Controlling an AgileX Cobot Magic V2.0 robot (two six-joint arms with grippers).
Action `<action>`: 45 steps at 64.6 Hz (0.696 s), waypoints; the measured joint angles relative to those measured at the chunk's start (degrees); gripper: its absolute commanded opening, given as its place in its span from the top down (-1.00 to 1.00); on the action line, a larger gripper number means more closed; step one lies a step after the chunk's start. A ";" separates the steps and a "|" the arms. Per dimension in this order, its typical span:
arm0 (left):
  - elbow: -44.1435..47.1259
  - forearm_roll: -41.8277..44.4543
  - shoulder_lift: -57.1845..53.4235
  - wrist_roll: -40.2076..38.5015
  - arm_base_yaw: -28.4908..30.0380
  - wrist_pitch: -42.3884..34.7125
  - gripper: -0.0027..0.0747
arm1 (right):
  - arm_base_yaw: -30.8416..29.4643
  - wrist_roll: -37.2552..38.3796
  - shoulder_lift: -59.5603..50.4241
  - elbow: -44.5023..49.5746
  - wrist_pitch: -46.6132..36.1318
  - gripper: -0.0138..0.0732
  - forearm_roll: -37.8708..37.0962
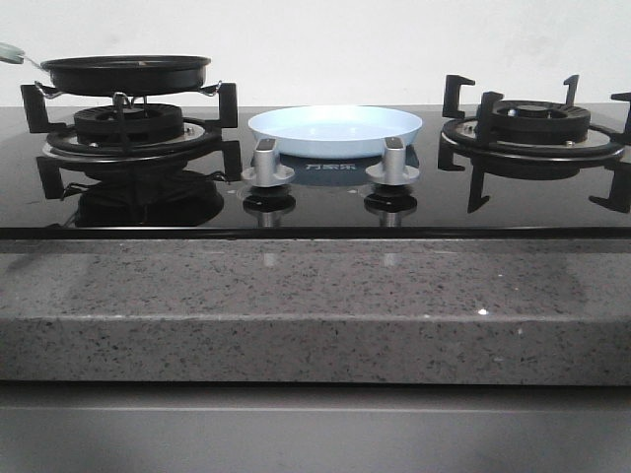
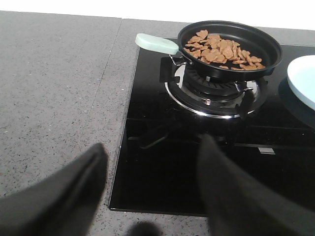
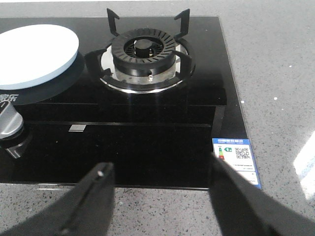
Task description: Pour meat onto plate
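Note:
The meat [image 2: 222,49], a heap of small tan flat pieces, lies in a black frying pan [image 2: 231,61] with a pale green handle [image 2: 156,43]; the pan [image 1: 125,72] rests on the left burner. The pale blue plate [image 1: 335,130] sits on the black glass hob between the two burners, behind the knobs; its edge [image 2: 301,81] shows in the left wrist view and its surface [image 3: 37,54] in the right wrist view. My left gripper [image 2: 152,152] is open over the hob's near left corner, well short of the pan. My right gripper [image 3: 160,169] is open over the hob's front right edge. Neither gripper shows in the front view.
Two silver knobs [image 1: 268,163] [image 1: 393,163] stand in front of the plate. The right burner [image 1: 532,123] [image 3: 143,51] holds nothing. A grey speckled counter [image 1: 296,296] surrounds the hob. A blue-and-white label [image 3: 237,157] is stuck at the hob's front right corner.

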 measured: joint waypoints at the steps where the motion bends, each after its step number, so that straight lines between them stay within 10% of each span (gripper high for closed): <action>1: 0.00 0.00 0.00 0.00 0.00 0.00 -0.40 | 0.00 0.00 0.00 0.00 0.10 -0.51 0.00; 45: 0.00 3.49 0.09 5.25 -23.45 0.00 -0.39 | 15.33 -6.96 39.94 -38.62 14.74 -0.51 1.56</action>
